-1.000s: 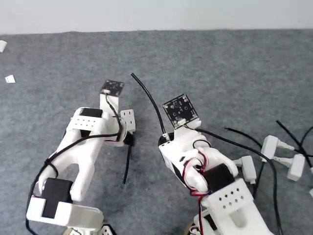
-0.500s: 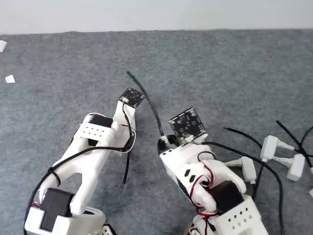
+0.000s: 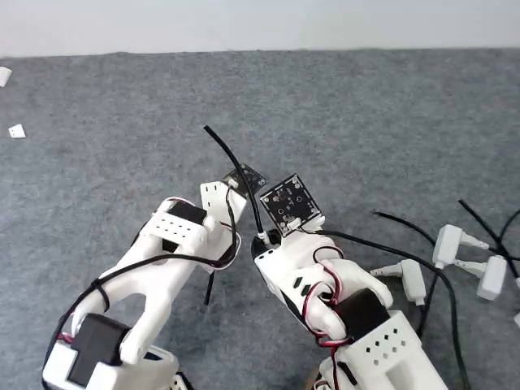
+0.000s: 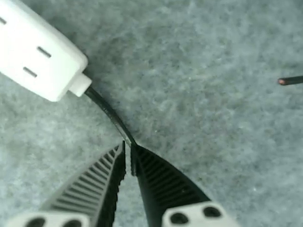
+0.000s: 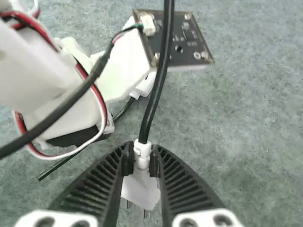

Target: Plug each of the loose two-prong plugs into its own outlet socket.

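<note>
Since the plug (image 5: 140,187) looks light, rigid and smooth, the right tool (image 5: 140,150) clamps its neck, near the outlet socket (image 4: 35,52). The left tool (image 4: 128,149) pinches the limp cord (image 4: 106,111) just behind that socket, which may swing.

**Cord pinched near the outlet socket**

The left gripper (image 4: 128,150) has its fingers (image 4: 158,177) closed on a thin black cord (image 4: 106,111). The cord leads to a white outlet socket (image 4: 35,49) lying on the grey tabletop (image 4: 203,61). A separate black wire end (image 4: 289,81) lies well apart.
</note>
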`<state>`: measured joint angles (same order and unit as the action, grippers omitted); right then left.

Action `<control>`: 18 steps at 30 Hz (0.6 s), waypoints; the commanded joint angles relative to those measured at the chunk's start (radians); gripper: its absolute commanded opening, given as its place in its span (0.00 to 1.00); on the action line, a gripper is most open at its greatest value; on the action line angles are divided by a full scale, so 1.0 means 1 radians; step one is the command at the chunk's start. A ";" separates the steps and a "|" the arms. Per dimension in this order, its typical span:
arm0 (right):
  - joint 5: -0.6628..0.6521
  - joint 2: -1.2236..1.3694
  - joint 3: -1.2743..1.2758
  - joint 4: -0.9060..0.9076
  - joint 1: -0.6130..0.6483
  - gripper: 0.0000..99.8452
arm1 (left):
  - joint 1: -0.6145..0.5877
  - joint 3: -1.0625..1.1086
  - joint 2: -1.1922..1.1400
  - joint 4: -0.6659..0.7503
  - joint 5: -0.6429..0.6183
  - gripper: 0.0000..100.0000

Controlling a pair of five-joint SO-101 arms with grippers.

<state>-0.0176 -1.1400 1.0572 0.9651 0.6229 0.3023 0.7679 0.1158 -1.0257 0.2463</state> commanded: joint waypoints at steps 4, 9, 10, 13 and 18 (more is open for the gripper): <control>-0.003 0.007 -0.008 -0.021 0.007 0.01 | 0.035 0.073 0.180 0.017 0.017 0.01; -0.003 0.004 -0.008 -0.021 0.007 0.01 | 0.054 0.162 0.316 0.044 0.011 0.01; -0.003 0.005 -0.008 -0.021 0.007 0.01 | 0.054 0.173 0.327 0.048 0.011 0.01; -0.003 0.007 -0.008 -0.021 0.005 0.01 | 0.054 0.183 0.341 0.051 0.011 0.01; -0.003 0.007 -0.009 -0.021 0.005 0.01 | 0.060 0.199 0.345 0.052 0.023 0.01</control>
<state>-0.0176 -1.1400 1.0572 0.9651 0.6229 0.3483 0.9628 0.4273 -0.9966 0.2509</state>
